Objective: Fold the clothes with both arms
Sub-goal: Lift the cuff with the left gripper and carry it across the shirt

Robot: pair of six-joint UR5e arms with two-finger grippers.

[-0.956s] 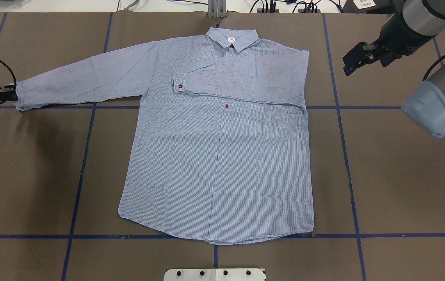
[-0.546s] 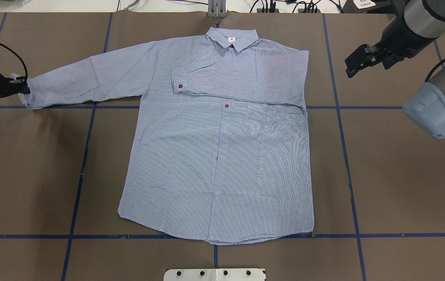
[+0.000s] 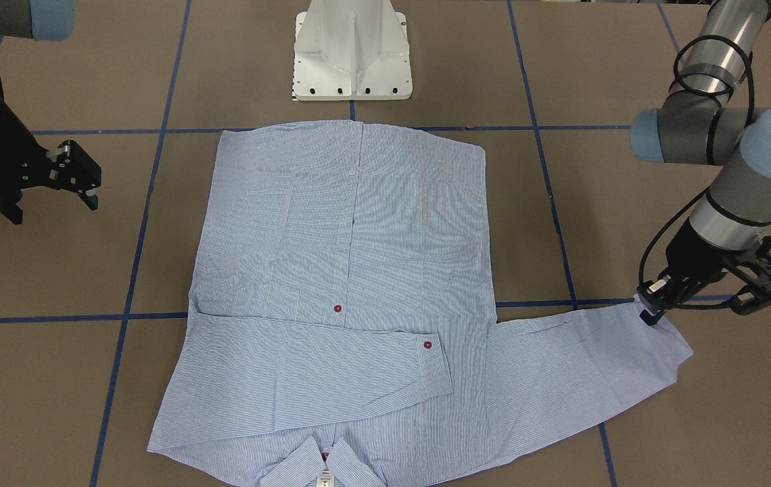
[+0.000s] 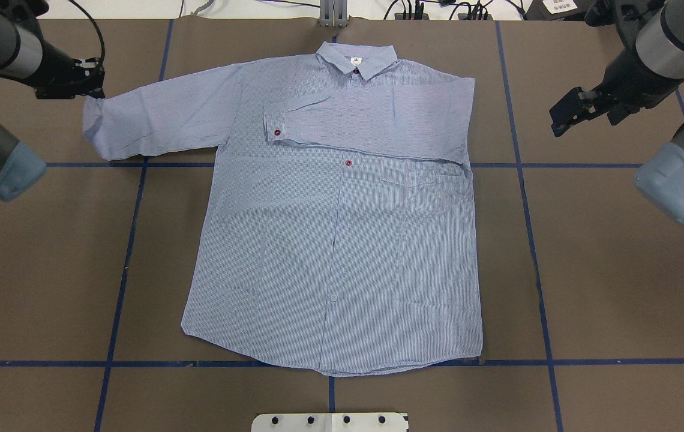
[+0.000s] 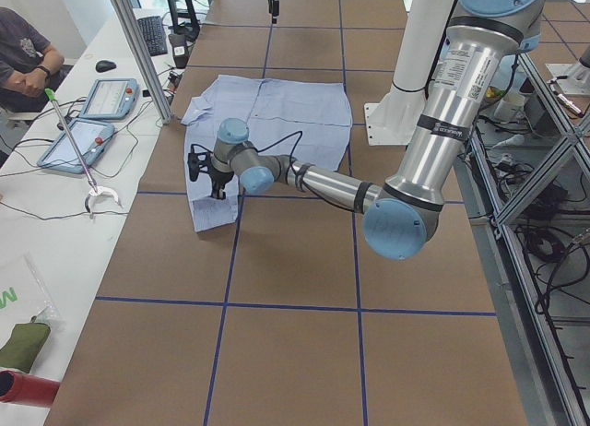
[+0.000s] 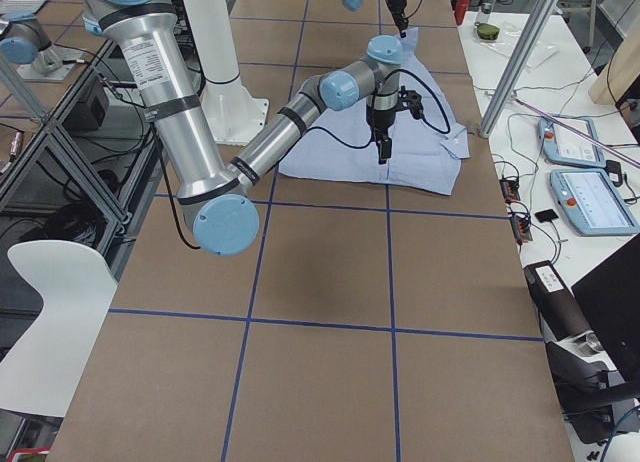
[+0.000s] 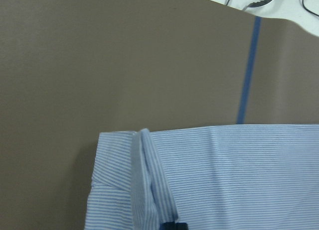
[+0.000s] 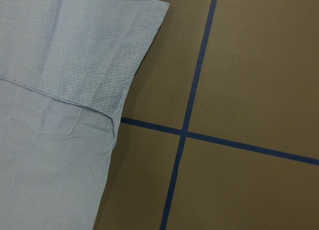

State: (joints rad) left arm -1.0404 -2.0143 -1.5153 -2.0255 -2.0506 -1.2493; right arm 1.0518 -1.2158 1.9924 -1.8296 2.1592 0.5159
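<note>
Though its fingertips were mostly hidden by cloth, the left claw pinched the shirt by its cuff; the right claw hung open over the tabletop.

A long-sleeved, collared striped shirt of fine light-blue-and-white cloth lies flat and front up at mid-table, its collar away from the robot and its red buttons showing. The sleeve on the robot's right is folded across the chest. The other sleeve reaches out sideways, its cuff end raised and curled. The grey tubular left arm's black left gripper pinches that cuff. The right gripper, jaws apart, hangs over bare table beside the shirt's right shoulder, clear of the cloth.
</note>
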